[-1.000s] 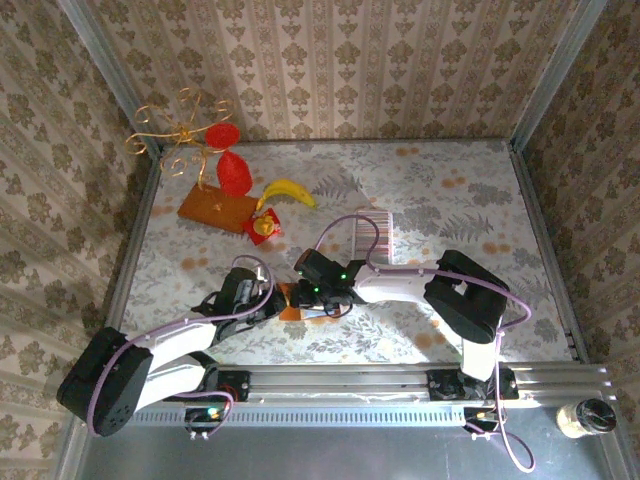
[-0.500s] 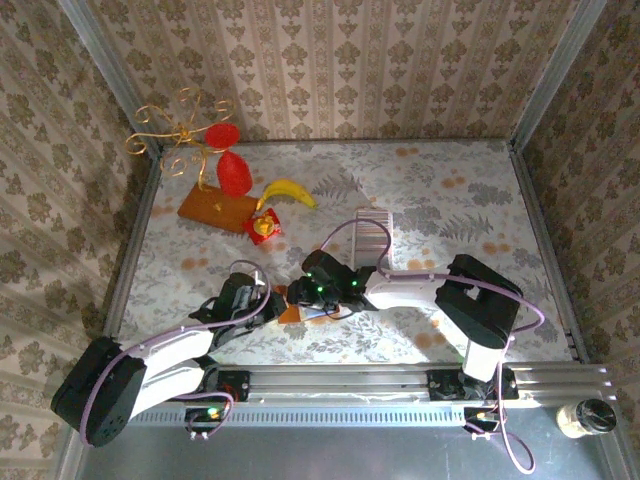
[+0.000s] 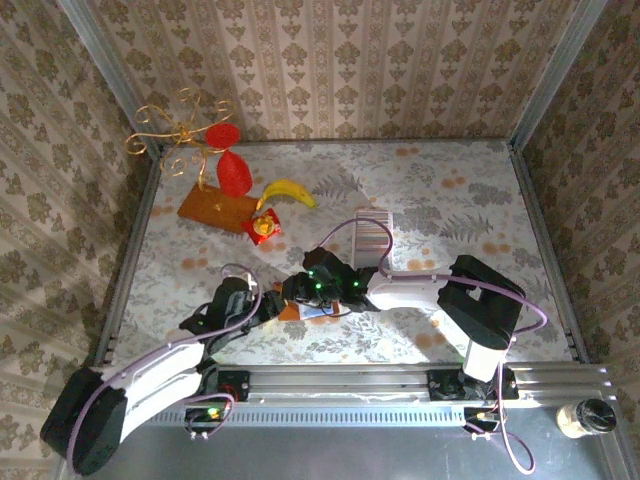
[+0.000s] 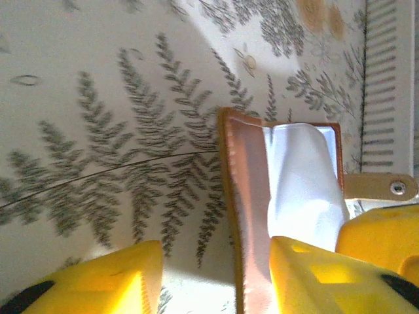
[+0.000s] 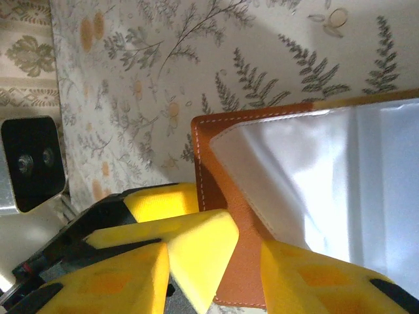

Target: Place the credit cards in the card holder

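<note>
Left hand (image 4: 216,261) and right hand (image 5: 213,261) stand half open, straddling the card holder (image 4: 245,170) edge.

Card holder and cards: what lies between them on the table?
Between card holder and cards, bare fern-print cloth, seen in the left wrist view.

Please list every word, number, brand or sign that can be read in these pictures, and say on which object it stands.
No text can be read.
card holder: plain brown leather and pale lining, no print visible.
credit cards: striped strip, too small to read.
jar: too small to tell any label.
</note>
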`<action>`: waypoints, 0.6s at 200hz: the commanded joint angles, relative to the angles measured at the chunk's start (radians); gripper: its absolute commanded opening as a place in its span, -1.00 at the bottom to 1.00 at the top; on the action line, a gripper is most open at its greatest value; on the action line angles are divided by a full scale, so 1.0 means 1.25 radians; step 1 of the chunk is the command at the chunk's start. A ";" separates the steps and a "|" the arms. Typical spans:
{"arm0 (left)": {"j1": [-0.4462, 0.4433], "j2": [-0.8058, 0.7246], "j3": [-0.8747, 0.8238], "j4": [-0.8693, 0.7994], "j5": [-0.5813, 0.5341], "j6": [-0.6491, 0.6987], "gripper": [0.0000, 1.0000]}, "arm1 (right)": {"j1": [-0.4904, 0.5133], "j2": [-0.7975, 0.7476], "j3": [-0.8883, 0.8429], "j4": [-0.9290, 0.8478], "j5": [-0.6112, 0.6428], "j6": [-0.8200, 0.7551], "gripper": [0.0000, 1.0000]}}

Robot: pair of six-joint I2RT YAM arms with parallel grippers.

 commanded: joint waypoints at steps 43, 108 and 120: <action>-0.005 -0.248 -0.040 -0.209 -0.070 -0.028 -0.28 | 0.005 0.025 -0.005 0.024 -0.013 0.026 -0.18; -0.003 -0.364 0.021 -0.460 -0.167 -0.018 -0.70 | 0.011 0.061 0.024 0.066 -0.027 0.039 -0.18; -0.003 -0.346 0.056 -0.518 -0.205 -0.016 -0.78 | 0.013 0.070 0.032 0.078 -0.033 0.043 -0.18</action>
